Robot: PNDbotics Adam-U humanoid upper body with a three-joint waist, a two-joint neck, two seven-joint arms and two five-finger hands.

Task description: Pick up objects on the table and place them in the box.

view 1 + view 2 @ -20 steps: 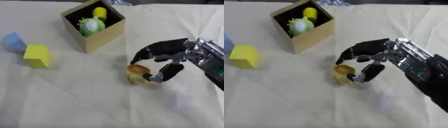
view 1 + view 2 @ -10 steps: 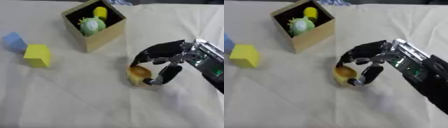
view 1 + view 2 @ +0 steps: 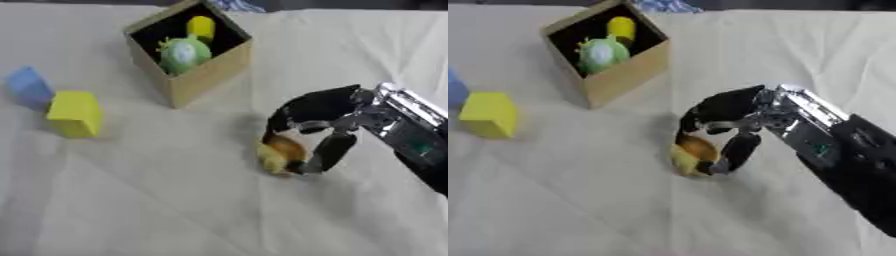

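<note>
My right hand (image 3: pixel 317 115) reaches in from the right and curls its fingers and thumb round a small yellow and orange object (image 3: pixel 278 151) that lies on the cloth. An open cardboard box (image 3: pixel 187 49) stands at the upper middle; inside it are a green round toy (image 3: pixel 183 53) and a yellow piece (image 3: pixel 200 27). At the left lie a yellow cube (image 3: pixel 73 113) and, just behind it, a blue block (image 3: pixel 30 86). My left hand shows in neither view.
A cream cloth (image 3: pixel 149 200) covers the whole table, with folds at the right. A blue patterned thing (image 3: pixel 661 5) shows at the far edge behind the box.
My right hand has lowered a little and closed its fingers tighter round the yellow and orange object. The box and the blocks have not moved.
</note>
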